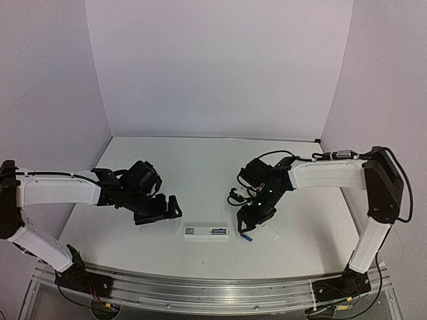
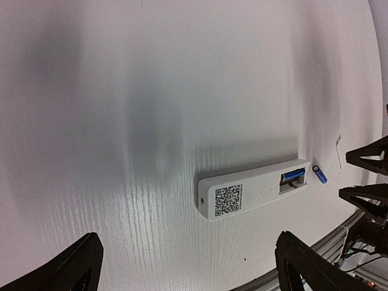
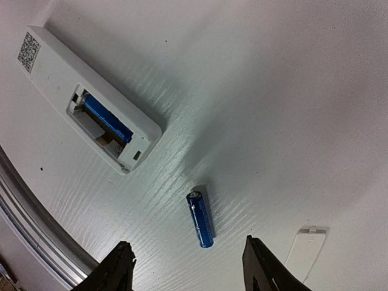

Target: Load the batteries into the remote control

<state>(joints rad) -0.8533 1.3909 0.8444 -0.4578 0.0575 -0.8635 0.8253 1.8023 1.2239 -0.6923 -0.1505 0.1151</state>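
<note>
1. The right gripper (image 3: 188,242) hangs low over the tabletop (image 1: 200,167), a little right of the middle of the near edge; its jaws are spread wide and grasp nothing
2. The loose battery (image 3: 200,218), blue with silver ends, lies flat just ahead of that gripper's fingertips, in line with the gap between them and touched by neither
3. A small flat white cover piece (image 3: 306,250) lies to the right of the loose battery, apart from it and close beside the gripper's right finger
4. The remote control (image 1: 207,231) lies to the left of the loose battery, face down with its QR label (image 2: 228,199) up; its long side runs parallel to the near edge at about that edge's middle, and the loose battery sits just off its right end without touching it
5. The bay at the remote's right end is uncovered, and the seated battery (image 3: 108,118) rests in it along the side away from the near edge
6. The left gripper (image 2: 188,242) is released, jaws wide and empty; it hovers left of the remote control, slightly farther from the near edge and apart from it
</note>
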